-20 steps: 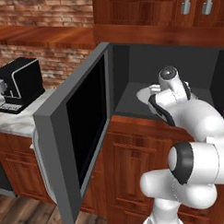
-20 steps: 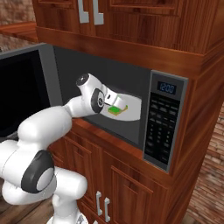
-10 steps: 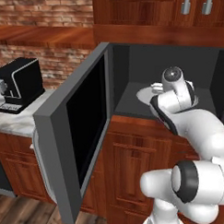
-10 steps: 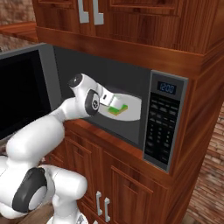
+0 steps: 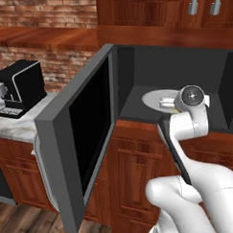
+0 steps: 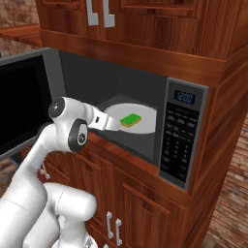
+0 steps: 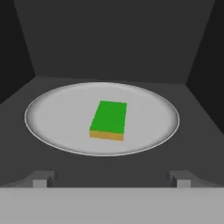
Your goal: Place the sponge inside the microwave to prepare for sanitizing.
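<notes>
The green sponge (image 6: 131, 119) (image 7: 109, 119) lies flat on the pale round turntable (image 6: 147, 116) (image 7: 48, 131) inside the microwave (image 5: 135, 69) (image 6: 184, 135), near the plate's middle, with its yellowish layer showing at the near edge. My gripper (image 6: 115, 126) (image 7: 111, 180) (image 5: 167, 103) is at the front of the cavity, a short way back from the sponge and apart from it. It is open, its fingertips (image 7: 41, 181) set wide with nothing between them. In the left base view my wrist hides the sponge.
The microwave door (image 5: 86, 139) stands swung wide open to the left. The keypad with blue display (image 6: 180, 140) is to the right of the cavity. A black coffee machine (image 5: 21, 86) sits on the pale counter at the left. Wooden cabinets (image 6: 145, 19) hang above.
My hand has drawn back from the sponge toward the front of the cavity, and the arm has folded closer to the base. The sponge stays on the turntable.
</notes>
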Controlling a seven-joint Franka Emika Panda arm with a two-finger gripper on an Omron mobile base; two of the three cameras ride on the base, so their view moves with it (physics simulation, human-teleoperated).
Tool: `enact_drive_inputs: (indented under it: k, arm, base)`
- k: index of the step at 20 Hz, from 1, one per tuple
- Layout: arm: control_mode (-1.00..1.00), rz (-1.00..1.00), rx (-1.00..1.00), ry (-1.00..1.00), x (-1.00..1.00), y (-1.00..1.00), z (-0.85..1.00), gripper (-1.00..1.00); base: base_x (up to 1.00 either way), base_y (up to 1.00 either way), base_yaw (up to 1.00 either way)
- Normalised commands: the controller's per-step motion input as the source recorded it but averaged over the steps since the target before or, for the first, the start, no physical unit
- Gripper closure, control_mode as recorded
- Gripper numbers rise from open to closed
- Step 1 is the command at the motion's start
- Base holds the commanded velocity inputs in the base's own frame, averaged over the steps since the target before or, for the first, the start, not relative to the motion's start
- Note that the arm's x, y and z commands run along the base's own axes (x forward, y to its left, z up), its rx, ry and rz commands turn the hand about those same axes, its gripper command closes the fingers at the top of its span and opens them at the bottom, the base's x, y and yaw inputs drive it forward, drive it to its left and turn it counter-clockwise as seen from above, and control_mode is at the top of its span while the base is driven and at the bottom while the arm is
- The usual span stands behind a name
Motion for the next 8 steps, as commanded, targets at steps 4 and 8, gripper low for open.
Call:
enact_drive_inputs:
  k: [4,8]
  arm:
    - [-1.0,0.13,-0.02,0.0,-1.0,0.36,0.56,-1.0]
    - [-1.0,0.14,0.0,0.0,-0.96,0.03,0.86,-1.0]
  base:
    - [0.0,0.0,0.0]
    - [0.0,0.0,0.0]
